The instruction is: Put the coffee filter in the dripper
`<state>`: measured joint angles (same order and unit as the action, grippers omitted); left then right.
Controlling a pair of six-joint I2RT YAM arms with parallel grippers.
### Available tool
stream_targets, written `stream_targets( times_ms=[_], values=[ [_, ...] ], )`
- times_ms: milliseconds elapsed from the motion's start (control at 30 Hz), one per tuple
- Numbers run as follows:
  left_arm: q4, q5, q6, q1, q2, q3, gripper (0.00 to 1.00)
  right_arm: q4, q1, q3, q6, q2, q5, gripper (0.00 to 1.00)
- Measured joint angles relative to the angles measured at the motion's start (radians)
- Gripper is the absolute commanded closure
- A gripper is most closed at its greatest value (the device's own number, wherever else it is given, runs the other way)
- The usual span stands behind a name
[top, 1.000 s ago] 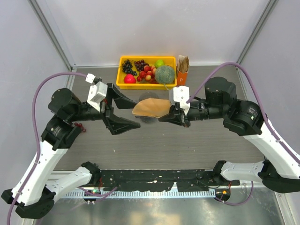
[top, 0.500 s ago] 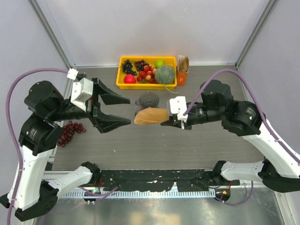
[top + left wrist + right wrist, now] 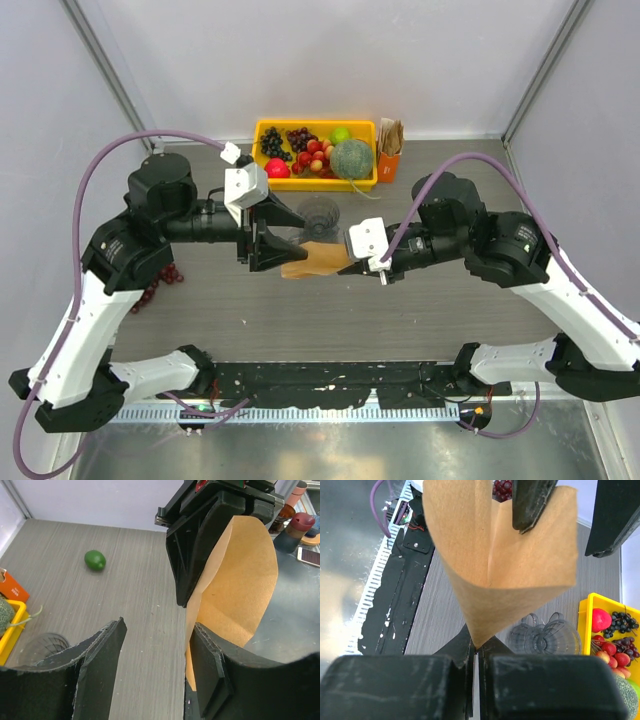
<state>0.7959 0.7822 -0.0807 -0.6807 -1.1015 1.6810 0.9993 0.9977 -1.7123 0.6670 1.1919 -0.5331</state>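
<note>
One coffee filter (image 3: 312,259), one dripper (image 3: 320,213). Filter aloft just near-side of dripper, tip pinched by right gripper (image 3: 352,262). Left gripper (image 3: 298,242), jaws spread, is at filter's mouth.

I can read no word, number or mark in any of my views. The coffee filter (image 3: 470,555) close in front of me shows only plain tan paper. The orange box (image 3: 388,167) beside the yellow tray (image 3: 310,185) is too small for me to make out any print on it.
</note>
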Motion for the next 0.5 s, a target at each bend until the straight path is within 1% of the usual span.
stream_targets(
  times_ms=[100, 200, 233, 267, 300, 333, 367, 400, 433, 467, 500],
  values=[
    [0.013, -0.011, -0.027, -0.016, 0.0, 0.0, 0.4, 0.006, 0.006, -0.002, 0.013, 0.0, 0.007, 0.95],
    [0.018, -0.011, -0.038, -0.033, 0.0, -0.005, 0.5, 0.011, 0.008, -0.013, 0.017, 0.005, 0.013, 0.94],
    [0.018, -0.01, -0.041, -0.038, 0.001, -0.011, 0.55, 0.011, 0.008, -0.018, 0.017, 0.009, 0.016, 0.92],
    [0.017, -0.01, -0.042, -0.042, 0.001, -0.017, 0.64, 0.012, 0.008, -0.024, 0.017, 0.012, 0.019, 0.91],
    [0.017, -0.008, -0.04, -0.045, 0.002, -0.027, 0.77, 0.01, 0.008, -0.029, 0.016, 0.016, 0.023, 0.87],
    [0.016, -0.008, -0.035, -0.048, 0.002, -0.039, 0.91, 0.006, 0.008, -0.032, 0.014, 0.019, 0.027, 0.83],
    [0.014, -0.008, -0.022, -0.05, 0.002, -0.05, 1.0, 0.001, 0.008, -0.032, 0.011, 0.021, 0.035, 0.73],
    [0.005, -0.014, -0.013, -0.051, 0.002, -0.066, 1.0, -0.004, 0.008, -0.033, 0.005, 0.021, 0.044, 0.66],
    [-0.005, -0.022, 0.003, -0.051, 0.003, -0.079, 1.0, -0.008, 0.002, -0.032, -0.009, 0.021, 0.053, 0.51],
    [-0.021, -0.04, 0.024, -0.051, 0.005, -0.096, 1.0, -0.015, -0.007, -0.032, -0.023, 0.021, 0.06, 0.46],
    [-0.032, -0.066, 0.049, -0.051, 0.007, -0.109, 1.0, -0.024, -0.02, -0.032, -0.042, 0.02, 0.064, 0.36]
  ],
)
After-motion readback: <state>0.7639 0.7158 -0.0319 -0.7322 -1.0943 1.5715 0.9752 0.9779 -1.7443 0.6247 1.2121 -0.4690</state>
